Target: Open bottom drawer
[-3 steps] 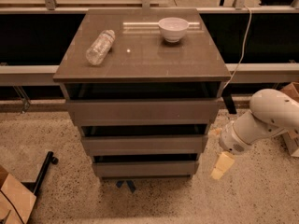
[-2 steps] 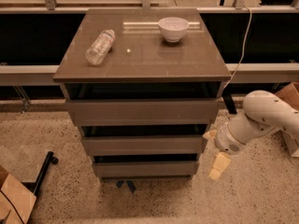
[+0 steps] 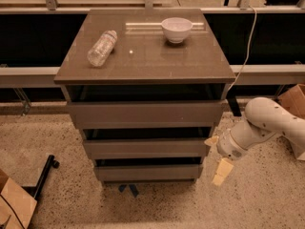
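The bottom drawer (image 3: 147,172) is the lowest and narrowest of three grey-brown flat fronts in the cabinet (image 3: 143,75); a dark gap shows above its front. My gripper (image 3: 217,156) hangs at the end of the white arm (image 3: 267,120), just right of the cabinet's lower right corner, level with the middle and bottom drawers. Its two pale fingers are spread apart and hold nothing; the upper fingertip (image 3: 211,140) is next to the right end of the middle drawer (image 3: 145,148), the lower finger (image 3: 222,171) is beside the bottom drawer's right end.
A clear plastic bottle (image 3: 102,47) lies on the cabinet top and a white bowl (image 3: 177,29) stands there. Cardboard boxes sit at the bottom left (image 3: 14,206) and far right (image 3: 293,101). A black stand leg (image 3: 44,173) lies on the speckled floor. A white cable (image 3: 245,51) hangs at the right.
The arm and gripper have shifted a little to the left, closer to the cabinet's right side. The drawers have not moved.
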Controlling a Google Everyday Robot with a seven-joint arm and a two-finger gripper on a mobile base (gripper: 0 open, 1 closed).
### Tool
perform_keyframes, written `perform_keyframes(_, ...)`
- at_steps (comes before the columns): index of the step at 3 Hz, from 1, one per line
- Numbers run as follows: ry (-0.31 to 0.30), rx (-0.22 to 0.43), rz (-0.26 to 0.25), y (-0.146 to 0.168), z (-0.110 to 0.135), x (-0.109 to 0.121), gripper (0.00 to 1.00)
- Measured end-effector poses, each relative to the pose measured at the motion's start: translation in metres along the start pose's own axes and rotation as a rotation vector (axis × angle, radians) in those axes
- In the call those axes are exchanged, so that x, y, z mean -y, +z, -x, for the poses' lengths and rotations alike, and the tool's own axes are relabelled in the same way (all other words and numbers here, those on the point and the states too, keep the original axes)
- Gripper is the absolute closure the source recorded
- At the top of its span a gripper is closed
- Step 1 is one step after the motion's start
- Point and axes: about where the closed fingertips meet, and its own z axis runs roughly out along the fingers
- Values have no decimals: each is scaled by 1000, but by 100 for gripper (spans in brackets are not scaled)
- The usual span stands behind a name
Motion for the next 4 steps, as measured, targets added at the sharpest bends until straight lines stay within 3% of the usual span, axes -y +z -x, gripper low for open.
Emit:
perform_keyframes(1, 51, -32, -22, 12, -13, -3, 0)
perform_keyframes(2, 60, -2, -82, 34, -26, 9, 0)
perform_keyframes(3, 82, 39, -113, 57, -42, 30, 0)
perform_keyframes(4, 115, 132, -120, 78, -61, 47, 0)
